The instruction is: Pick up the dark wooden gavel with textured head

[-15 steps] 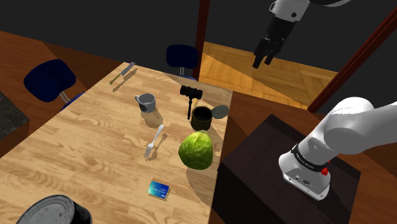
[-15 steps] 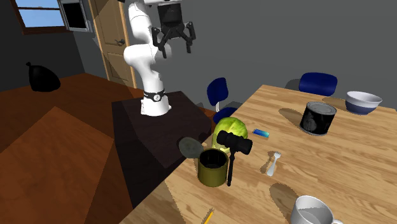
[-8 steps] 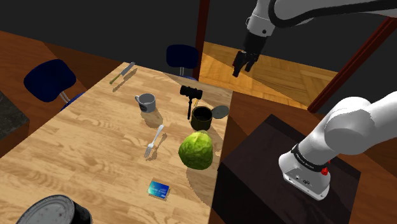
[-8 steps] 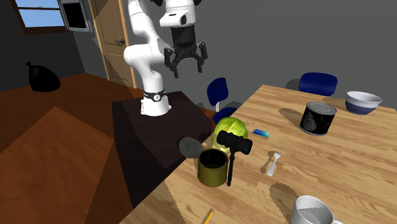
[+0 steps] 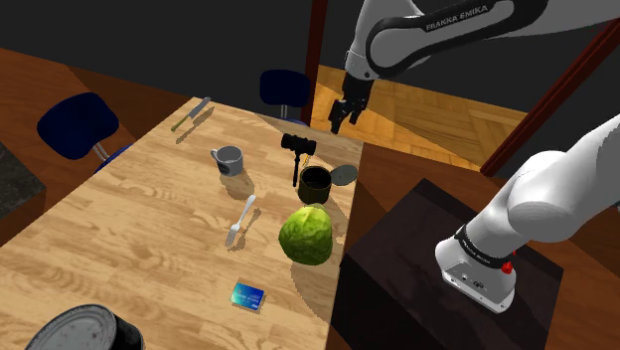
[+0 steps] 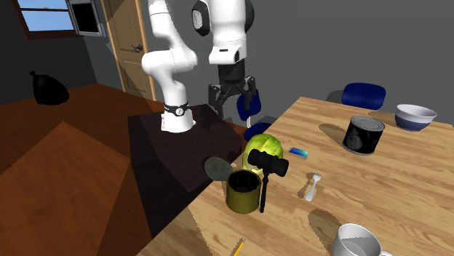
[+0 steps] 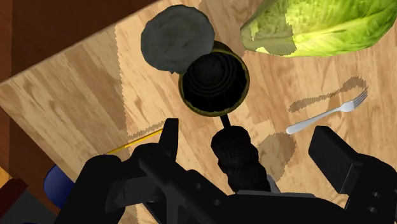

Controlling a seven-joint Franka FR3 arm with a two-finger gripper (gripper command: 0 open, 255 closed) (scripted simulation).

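Hovering over the edge of the table, claw spread wide with nothing in it, dark gavel resting just beside the open can (its head sits right below the fingers), cabbage close by.

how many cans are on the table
2. An open olive can sits beside the gavel, near the green cabbage; a black can stands farther along, near the bowl. No others seem hidden.

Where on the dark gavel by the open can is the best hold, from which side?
Probably from straight above, across the head of the dark gavel: it stands upright on its handle, and the olive open can crowds the free end.
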